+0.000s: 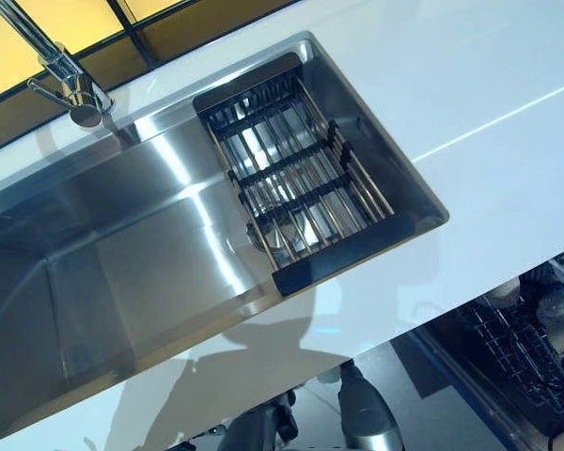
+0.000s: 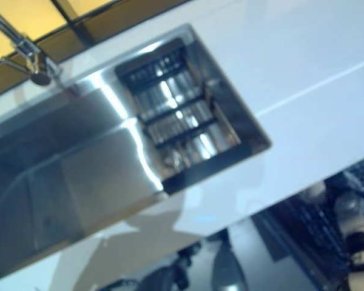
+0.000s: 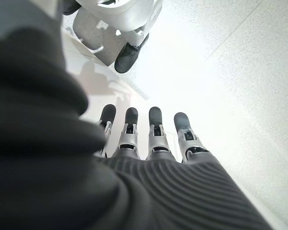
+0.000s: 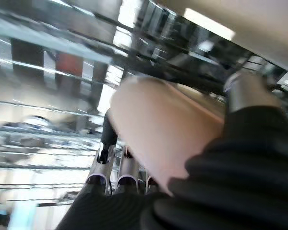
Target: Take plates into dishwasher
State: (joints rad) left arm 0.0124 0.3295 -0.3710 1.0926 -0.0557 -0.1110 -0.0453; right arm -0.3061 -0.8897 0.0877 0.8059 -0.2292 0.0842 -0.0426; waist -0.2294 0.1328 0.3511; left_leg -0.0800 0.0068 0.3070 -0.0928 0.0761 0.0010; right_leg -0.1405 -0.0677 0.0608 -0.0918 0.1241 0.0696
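Plate [image 4: 168, 139], pale pink, is in the right hand [image 4: 120, 177]. Seen in the right wrist view, it lies across the fingers with the thumb [image 4: 245, 91] bearing on its opposite face, so the hand grips it by pinching. The view is blurred, and the exact contact along the plate's rim cannot be made out. Metal wires and bars of the dishwasher rack [image 1: 512, 343] surround the plate and hand closely; whether the plate touches any of them cannot be told. In the head views this rack shows below the near edge of the white surface [image 1: 470, 85], toward its right end, with pale items in it that are too small to identify. A steel sink [image 1: 150, 254] is set into the surface, and its basin is bare. A dark-framed drying rack [image 1: 296, 169] sits across the sink's right end and carries no plates. A chrome faucet [image 1: 70, 80] stands at the far edge of the surface, behind the sink's left part. The left hand [image 3: 158, 143] appears in its own wrist view and at the bottom edge of the head views, hanging over a pale speckled floor [image 3: 240, 72], with fingers straight and side by side, holding nothing.
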